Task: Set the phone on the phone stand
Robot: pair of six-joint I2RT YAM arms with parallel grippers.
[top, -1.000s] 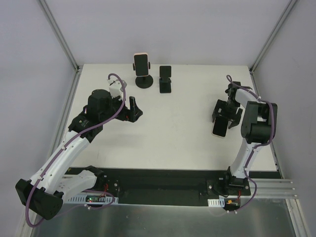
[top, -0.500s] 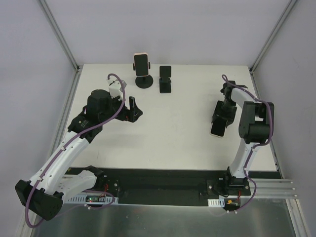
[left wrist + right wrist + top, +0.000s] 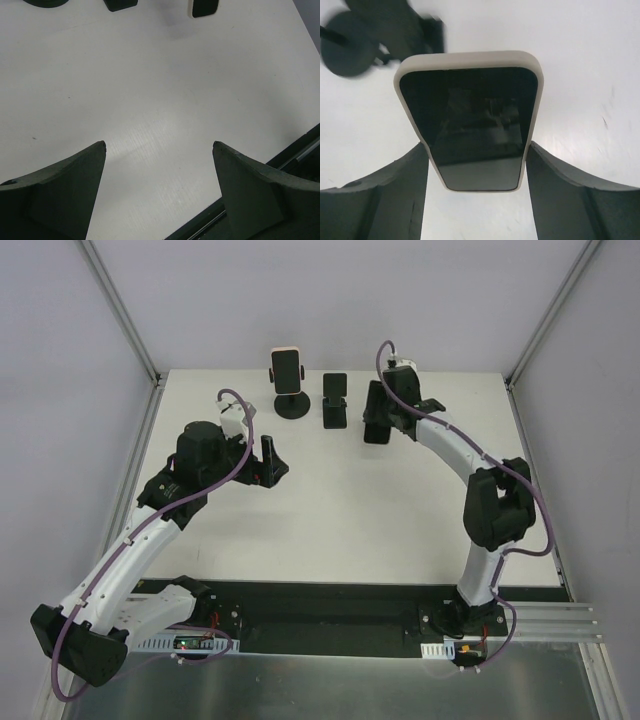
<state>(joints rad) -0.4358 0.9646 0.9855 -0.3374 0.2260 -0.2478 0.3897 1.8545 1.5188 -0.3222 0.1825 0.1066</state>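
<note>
The right end effector (image 3: 377, 422) is reaching over the far part of the bench (image 3: 350, 530), its arm stretching forward and to the left. It is clamping the phone (image 3: 469, 125) by its long edges. In the right wrist view the two dark fingers (image 3: 385, 200) are pressing against the pale case on either side, and the dark screen is facing the camera. The phone is hanging just to the right of the empty phone stand (image 3: 335, 400), near it and apart from it. In the left wrist view one end of the phone is showing at the top edge, with a faint shadow lying a little away from it on the bench, so it is looking lifted off the surface. To the left of the phone stand, a round-based stand (image 3: 292, 406) is carrying a second phone (image 3: 287, 365) upright. Dark, blurred shapes are showing beyond the held phone in the right wrist view, too soft to tell apart with certainty. The left end effector (image 3: 159, 144) is hovering over bare bench on the left half, well apart from both stands, with its fingers spread wide.
</note>
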